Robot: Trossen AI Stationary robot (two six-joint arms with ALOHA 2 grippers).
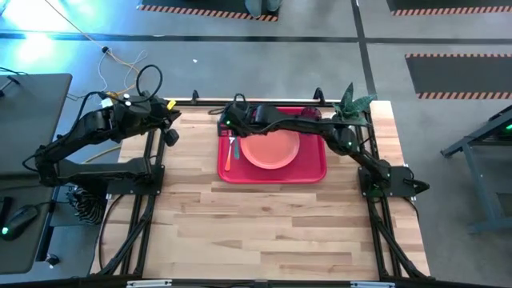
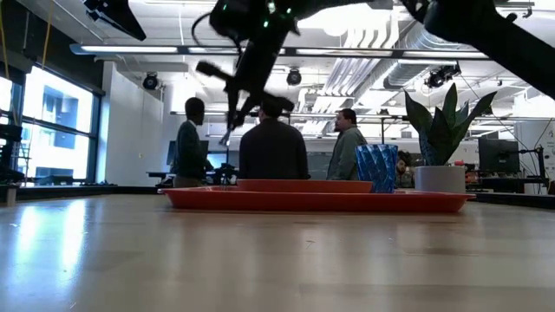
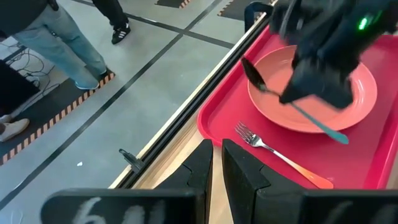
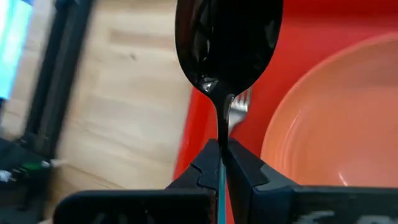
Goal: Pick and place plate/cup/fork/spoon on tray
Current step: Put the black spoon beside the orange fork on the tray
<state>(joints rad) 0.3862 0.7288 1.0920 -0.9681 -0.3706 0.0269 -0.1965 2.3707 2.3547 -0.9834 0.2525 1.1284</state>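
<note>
**Operator:** Spoon [image 3: 292,106] status: I have it pinched by the teal handle in the right gripper [image 4: 222,152], fingers closed tight on the stem, dark bowl pointing out ahead of the fingertips. It hangs clear above the tray [image 1: 314,172], over the upper-left part of the frame's red area.

**Observer:** Which way does it lie against what is below?

**Operator:** In the left wrist view its long axis runs diagonally, upper left to lower right, crossing the near edge of the plate [image 1: 270,150]. The fork [image 1: 230,154] lies flat on the tray just left of the plate. I judge the open strip beside the fork to be the drop zone.

**Observer:** And the cup [image 2: 376,168]?

**Operator:** On the tray, right of centre in the low view. The left gripper [image 3: 214,163] waits above the table's upper-left corner, fingers almost together, empty.
</note>
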